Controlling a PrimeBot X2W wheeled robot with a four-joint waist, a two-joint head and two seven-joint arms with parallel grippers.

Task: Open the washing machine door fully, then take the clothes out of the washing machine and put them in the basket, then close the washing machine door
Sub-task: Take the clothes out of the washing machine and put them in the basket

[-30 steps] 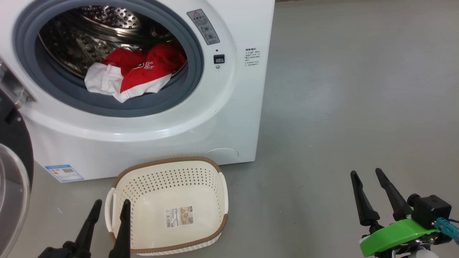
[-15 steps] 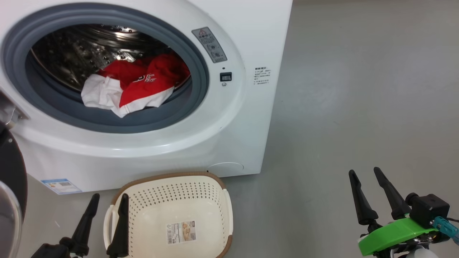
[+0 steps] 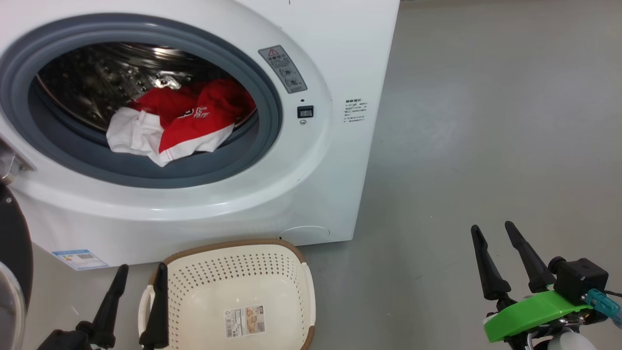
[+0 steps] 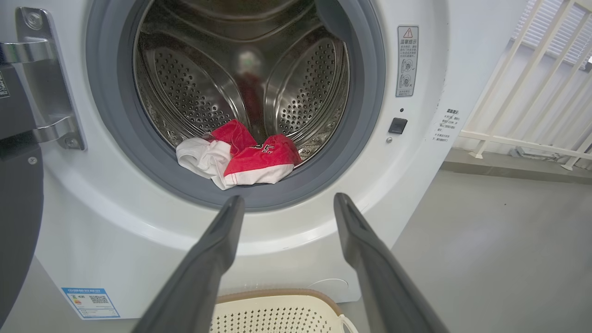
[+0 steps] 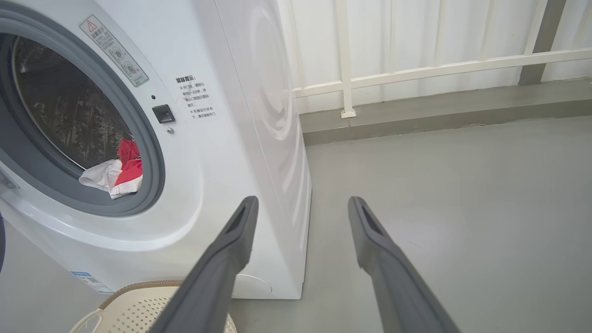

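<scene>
The white washing machine stands with its door swung open at the far left, black rim and glass edge showing. Red and white clothes lie at the drum's front lip, against the grey gasket. The cream basket sits on the floor just before the washer, nothing in it but its label. My left gripper is open at the basket's left rim, low in the head view. My right gripper is open over bare floor, far right of the washer. In the left wrist view the clothes lie beyond my left gripper.
Grey floor stretches to the right of the washer. A white railing and a low step run behind it. The door's metal hinge juts out at the left of the drum opening.
I have rolled closer to the washer, so washer and basket sit lower in the picture. Both grippers stay open in about the same places.
</scene>
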